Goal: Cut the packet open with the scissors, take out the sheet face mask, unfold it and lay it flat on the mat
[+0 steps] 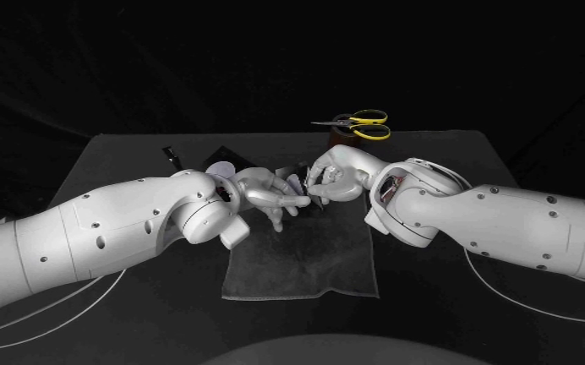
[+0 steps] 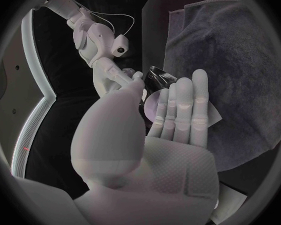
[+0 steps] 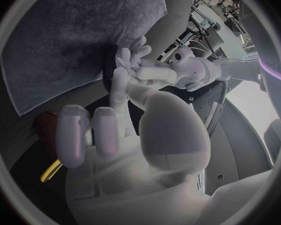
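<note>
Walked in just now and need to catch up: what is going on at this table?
The left robot hand and right robot hand are close together above the far end of the grey mat. A dark glossy thing sits between them, probably the packet, but whether either hand grips it is unclear. The yellow-handled scissors lie across the top of a brown object at the table's far side, in neither hand. Laying the mask out is not yet done.

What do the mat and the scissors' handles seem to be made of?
The mat looks like soft grey cloth, maybe microfibre: matte, fuzzy nap, hemmed edge. The scissors have handles of what looks like smooth yellow plastic with black lining, possibly rubber.
</note>
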`<control>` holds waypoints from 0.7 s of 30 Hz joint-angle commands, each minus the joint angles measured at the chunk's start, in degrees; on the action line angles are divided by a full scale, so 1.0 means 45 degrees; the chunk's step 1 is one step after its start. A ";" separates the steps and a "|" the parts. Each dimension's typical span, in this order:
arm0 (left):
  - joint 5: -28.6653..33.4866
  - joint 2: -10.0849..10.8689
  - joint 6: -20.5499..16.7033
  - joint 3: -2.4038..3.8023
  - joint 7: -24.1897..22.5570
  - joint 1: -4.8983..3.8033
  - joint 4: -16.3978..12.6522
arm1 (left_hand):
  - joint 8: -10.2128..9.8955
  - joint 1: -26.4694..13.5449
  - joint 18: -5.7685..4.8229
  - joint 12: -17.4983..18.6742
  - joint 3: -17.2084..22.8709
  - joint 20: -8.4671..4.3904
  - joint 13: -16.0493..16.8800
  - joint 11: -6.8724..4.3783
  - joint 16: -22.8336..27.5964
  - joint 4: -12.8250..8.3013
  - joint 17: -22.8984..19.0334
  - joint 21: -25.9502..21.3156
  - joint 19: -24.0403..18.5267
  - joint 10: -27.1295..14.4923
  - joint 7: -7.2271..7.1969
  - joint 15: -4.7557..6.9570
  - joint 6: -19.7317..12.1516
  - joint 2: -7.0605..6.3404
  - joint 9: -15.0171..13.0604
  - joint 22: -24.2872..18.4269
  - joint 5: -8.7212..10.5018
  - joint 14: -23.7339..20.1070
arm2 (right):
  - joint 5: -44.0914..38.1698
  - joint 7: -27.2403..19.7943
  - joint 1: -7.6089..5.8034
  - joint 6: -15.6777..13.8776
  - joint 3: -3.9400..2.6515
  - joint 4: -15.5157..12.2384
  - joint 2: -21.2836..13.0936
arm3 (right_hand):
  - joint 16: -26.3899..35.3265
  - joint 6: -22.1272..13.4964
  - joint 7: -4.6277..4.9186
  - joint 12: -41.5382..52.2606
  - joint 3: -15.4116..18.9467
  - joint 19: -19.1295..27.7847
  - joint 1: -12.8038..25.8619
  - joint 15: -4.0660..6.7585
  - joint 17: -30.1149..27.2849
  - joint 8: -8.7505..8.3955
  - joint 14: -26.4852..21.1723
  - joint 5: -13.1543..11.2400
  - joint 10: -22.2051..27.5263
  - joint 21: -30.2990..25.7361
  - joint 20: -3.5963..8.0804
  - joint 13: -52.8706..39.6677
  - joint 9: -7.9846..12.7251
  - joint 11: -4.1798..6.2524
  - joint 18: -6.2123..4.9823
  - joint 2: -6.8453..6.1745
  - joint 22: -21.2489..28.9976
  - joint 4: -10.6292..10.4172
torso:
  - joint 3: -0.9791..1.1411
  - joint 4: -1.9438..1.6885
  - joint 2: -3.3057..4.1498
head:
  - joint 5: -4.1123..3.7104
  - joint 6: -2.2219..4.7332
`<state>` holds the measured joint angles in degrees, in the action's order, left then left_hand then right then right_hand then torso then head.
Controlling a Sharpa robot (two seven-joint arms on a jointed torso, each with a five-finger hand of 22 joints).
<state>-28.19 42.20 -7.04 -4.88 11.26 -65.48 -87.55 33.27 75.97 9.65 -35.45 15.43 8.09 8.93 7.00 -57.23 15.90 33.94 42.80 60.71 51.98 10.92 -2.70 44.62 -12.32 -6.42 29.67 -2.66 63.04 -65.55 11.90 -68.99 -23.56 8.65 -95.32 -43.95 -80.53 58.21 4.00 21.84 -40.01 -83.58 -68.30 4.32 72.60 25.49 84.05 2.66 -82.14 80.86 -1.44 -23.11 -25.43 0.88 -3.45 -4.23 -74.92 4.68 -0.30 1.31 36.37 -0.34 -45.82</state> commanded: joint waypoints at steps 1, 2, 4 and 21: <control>-0.0551 0.0110 0.0451 0.0012 -0.0313 -0.0001 -0.0086 | 0.0126 0.0116 0.0184 -0.0146 -0.0221 0.0004 0.0040 -0.0002 0.0009 0.0061 0.0029 -0.0066 -0.0066 -0.0114 -0.0001 -0.0045 -0.0075 0.0048 -0.0028 -0.0011 -0.0026 -0.0081 | -0.0110 0.0097 -0.0015 -0.0057 -0.0009 -0.0032 -0.0032 | -0.0056 0.0207 -0.0128 0.0084 -0.0051 -0.0194 -0.0045 0.0109 -0.0006 0.0199 0.0680 0.0031 -0.0139 0.0028 -0.0016 -0.0018 -0.0233 0.0053 0.0147 0.0125 -0.1075 0.0001 | 0.0002 -0.0002 0.0003 | -0.0016 -0.0001; -0.0569 0.0171 0.0454 0.0013 -0.0338 -0.0001 -0.0104 | 0.0126 0.0116 0.0184 -0.0146 -0.0221 0.0004 0.0040 -0.0002 0.0009 0.0061 0.0029 -0.0066 -0.0066 -0.0114 -0.0001 -0.0045 -0.0075 0.0048 -0.0028 -0.0011 -0.0026 -0.0081 | -0.0118 0.0113 -0.0025 -0.0039 -0.0011 -0.0048 -0.0053 | -0.0074 0.0209 -0.0129 0.0091 -0.0062 -0.0208 -0.0040 0.0111 0.0021 0.0202 0.0685 0.0031 -0.0147 0.0051 -0.0014 -0.0029 -0.0236 0.0054 0.0154 0.0121 -0.1102 0.0009 | 0.0000 -0.0002 0.0002 | -0.0019 0.0008; -0.0590 0.0304 0.0446 0.0018 -0.0394 -0.0001 -0.0133 | 0.0135 0.0116 0.0185 -0.0171 -0.0281 0.0005 0.0049 -0.0002 0.0006 0.0078 0.0034 -0.0066 -0.0067 -0.0124 -0.0001 -0.0045 -0.0079 0.0055 -0.0029 -0.0011 -0.0026 -0.0082 | -0.0122 0.0158 -0.0061 0.0022 -0.0015 -0.0096 -0.0120 | -0.0074 0.0209 -0.0129 0.0091 -0.0062 -0.0208 -0.0040 0.0111 0.0021 0.0202 0.0685 0.0031 -0.0147 0.0051 -0.0014 -0.0029 -0.0236 0.0054 0.0154 0.0121 -0.1102 0.0009 | -0.0007 0.0004 -0.0001 | -0.0028 0.0012; -0.0457 0.1104 -0.0140 0.0150 -0.1180 -0.0019 0.0202 | 0.0124 0.1735 0.0176 0.0049 0.1292 0.0178 -0.0269 0.0177 0.1569 -0.0339 -0.0736 -0.1001 -0.0801 -0.0842 0.0132 -0.0220 -0.0247 0.0586 0.0093 -0.0535 -0.0033 -0.1164 | 0.3074 0.1199 -0.0628 0.2006 -0.0027 -0.0853 -0.0890 | -0.0118 0.0218 -0.0129 0.0109 -0.0105 -0.0211 0.0009 0.0114 0.0081 0.0221 0.0695 0.0030 -0.0164 0.0063 -0.0008 -0.0074 -0.0253 0.0054 0.0156 0.0125 -0.1118 0.0009 | -0.0033 0.0014 -0.0025 | -0.0037 0.0107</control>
<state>-30.54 47.29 -6.85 -4.28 8.38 -65.52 -86.71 33.92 83.28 9.85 -35.56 20.85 8.81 7.81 7.80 -50.37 14.38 30.81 38.49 57.30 48.49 11.16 -3.68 43.61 -9.52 -6.05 27.38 -2.66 57.90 -57.78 14.90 -71.72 -19.45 8.56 -98.71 -47.82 -80.82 58.13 3.91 22.12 -40.16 -83.55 -68.32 4.33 73.05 25.49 84.06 2.56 -82.15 80.85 -1.44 -23.37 -25.43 0.88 -3.44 -4.23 -74.94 4.84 -0.40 1.32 36.24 -0.47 -45.42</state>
